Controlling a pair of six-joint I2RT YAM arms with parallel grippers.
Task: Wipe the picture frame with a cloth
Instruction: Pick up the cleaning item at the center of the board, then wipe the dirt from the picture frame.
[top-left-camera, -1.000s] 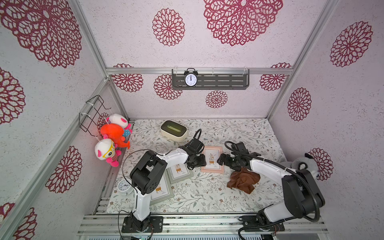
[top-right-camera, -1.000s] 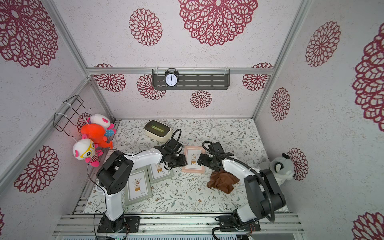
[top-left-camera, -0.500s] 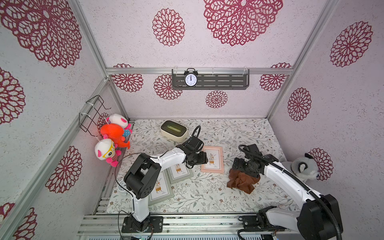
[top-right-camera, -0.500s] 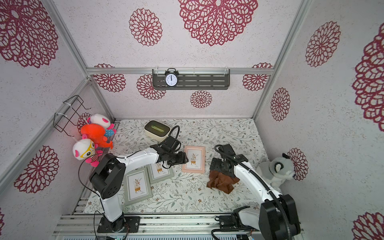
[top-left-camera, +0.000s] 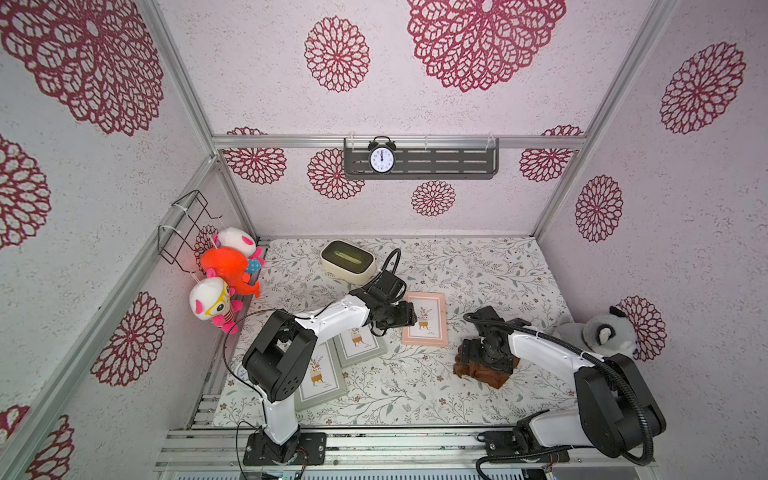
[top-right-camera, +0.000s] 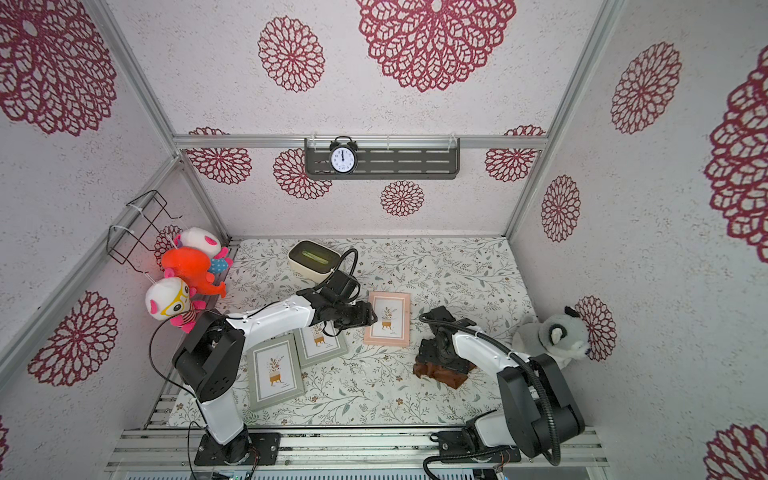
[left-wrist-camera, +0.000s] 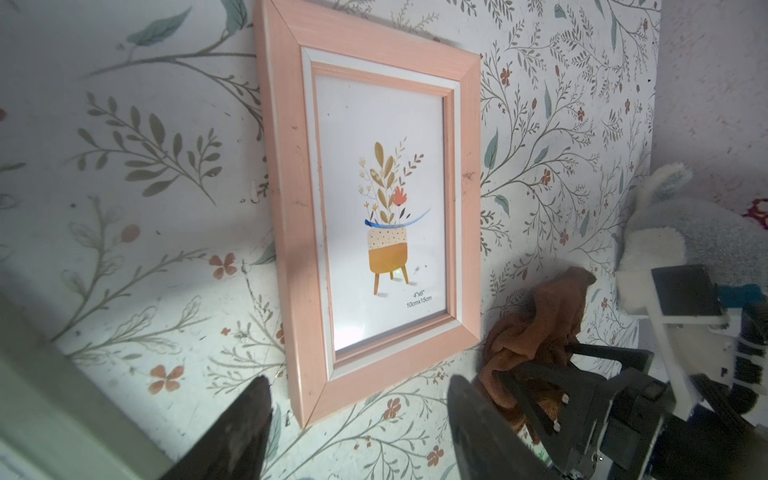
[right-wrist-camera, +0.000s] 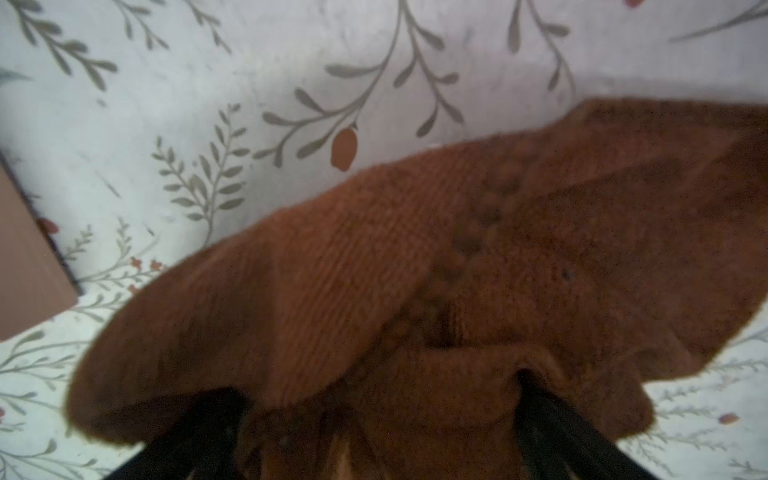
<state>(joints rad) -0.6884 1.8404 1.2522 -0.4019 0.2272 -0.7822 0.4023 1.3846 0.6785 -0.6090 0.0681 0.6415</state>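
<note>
the pink picture frame (top-left-camera: 424, 319) lies flat and face up on the floral table mat (top-left-camera: 478, 270); a thin blue streak crosses its picture in the left wrist view; the rust-brown cloth (top-left-camera: 482, 376) sits crumpled just beside the frame's corner, not on it; the right gripper (right-wrist-camera: 374, 409) is down on the cloth, jaws spread wide around a fold, not pinching; the left gripper (left-wrist-camera: 357, 411) hovers at the frame's edge, jaws apart, holding nothing; no wiping looks done; grasping the cloth and the wipe itself remain

cloth (top-left-camera: 484, 376) right of picture frame (top-left-camera: 424, 319)
</note>
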